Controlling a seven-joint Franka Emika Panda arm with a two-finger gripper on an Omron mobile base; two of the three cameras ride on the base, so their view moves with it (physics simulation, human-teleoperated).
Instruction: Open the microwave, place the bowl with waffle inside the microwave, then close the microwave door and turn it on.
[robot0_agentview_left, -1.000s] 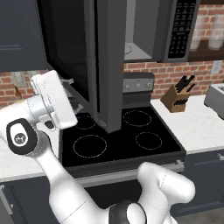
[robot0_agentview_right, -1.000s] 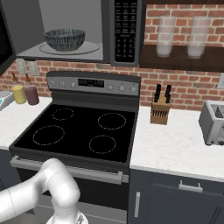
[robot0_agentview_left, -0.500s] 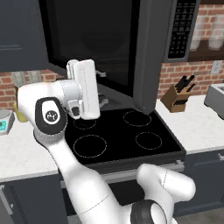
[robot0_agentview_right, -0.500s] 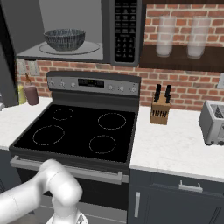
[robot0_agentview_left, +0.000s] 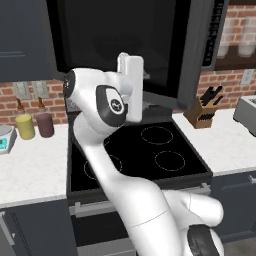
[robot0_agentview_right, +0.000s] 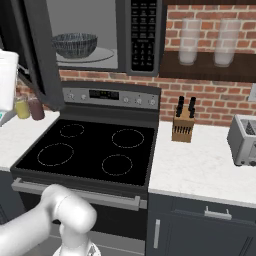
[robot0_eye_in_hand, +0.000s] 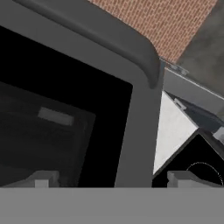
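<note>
The microwave (robot0_agentview_right: 125, 37) hangs over the stove with its cavity showing. The bowl (robot0_agentview_right: 75, 45), dark grey with white streaks, sits inside on the turntable. The waffle is hidden by the bowl's rim. The microwave door (robot0_agentview_left: 150, 45) stands part-way swung, its black glass facing the left base camera; in the right base view the door (robot0_agentview_right: 32, 55) stands at the left of the cavity. My gripper (robot0_agentview_left: 131, 62) is raised against the door's outer face. In the hand view the gripper (robot0_eye_in_hand: 113, 181) is open and empty, close to the door's grey frame (robot0_eye_in_hand: 140, 109).
The black stove (robot0_agentview_right: 95, 150) lies below the microwave. A knife block (robot0_agentview_right: 183, 125) and a toaster (robot0_agentview_right: 244, 140) stand on the right counter. Two small jars (robot0_agentview_left: 35, 125) stand on the left counter. Glass jars (robot0_agentview_right: 190, 42) fill a shelf at the right.
The microwave door has swung from edge-on toward the cavity. My hand has risen and moved right with it, staying against its outer face.
</note>
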